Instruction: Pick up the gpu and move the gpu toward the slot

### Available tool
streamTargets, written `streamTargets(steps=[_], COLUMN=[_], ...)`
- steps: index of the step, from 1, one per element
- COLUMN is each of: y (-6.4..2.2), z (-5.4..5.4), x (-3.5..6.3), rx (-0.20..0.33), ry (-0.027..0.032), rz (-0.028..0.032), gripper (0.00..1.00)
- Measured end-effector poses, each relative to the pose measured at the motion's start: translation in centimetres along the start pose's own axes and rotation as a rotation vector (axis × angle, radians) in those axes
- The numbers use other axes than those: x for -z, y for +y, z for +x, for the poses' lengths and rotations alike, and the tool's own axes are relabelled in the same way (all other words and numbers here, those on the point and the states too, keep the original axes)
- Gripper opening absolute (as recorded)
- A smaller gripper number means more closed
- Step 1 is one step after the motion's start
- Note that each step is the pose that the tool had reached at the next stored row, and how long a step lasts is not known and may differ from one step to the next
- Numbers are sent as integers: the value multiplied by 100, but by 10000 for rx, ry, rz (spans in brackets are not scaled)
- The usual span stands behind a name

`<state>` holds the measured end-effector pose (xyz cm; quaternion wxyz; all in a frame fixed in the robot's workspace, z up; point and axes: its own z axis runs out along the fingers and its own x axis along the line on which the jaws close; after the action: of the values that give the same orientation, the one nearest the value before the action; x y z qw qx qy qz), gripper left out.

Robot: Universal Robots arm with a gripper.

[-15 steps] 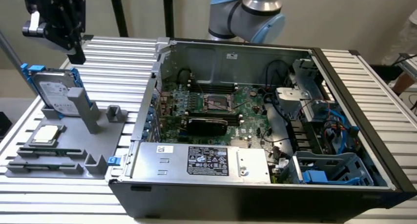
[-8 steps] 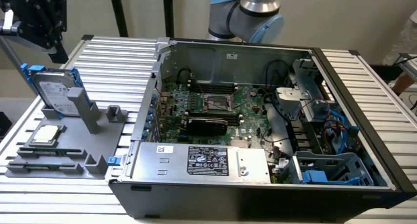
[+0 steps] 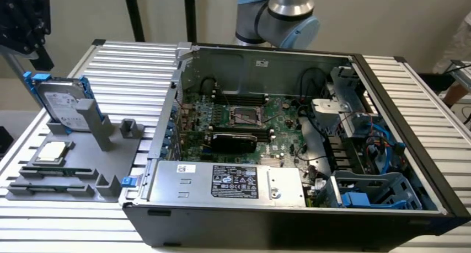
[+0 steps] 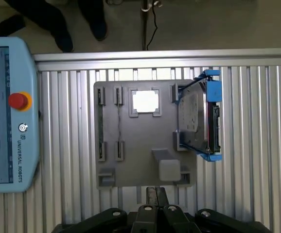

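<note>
Gpu inside open PC case, on green motherboard, just beside CPU socket. I see its black shroud face, long and low; bracket too small to tell.

Gripper fully closed, fingers pressed together, nothing held. It hangs above grey fixture tray, well apart from gpu.

On tray: hard drive with blue rails, CPU chip. Teach pendant beside tray.
</note>
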<state>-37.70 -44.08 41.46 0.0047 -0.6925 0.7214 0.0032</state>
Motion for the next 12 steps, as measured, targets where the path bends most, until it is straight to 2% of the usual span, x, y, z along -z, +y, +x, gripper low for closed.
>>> streamTargets(steps=[4, 6, 9, 12], y=[171, 221, 253, 255], z=[5, 5, 3, 3], x=[0, 0, 0, -1], rx=[0, 0, 1, 3], ry=[-2, -1, -3, -4], rz=[37, 52, 82, 87], gripper=[11, 11, 11, 11])
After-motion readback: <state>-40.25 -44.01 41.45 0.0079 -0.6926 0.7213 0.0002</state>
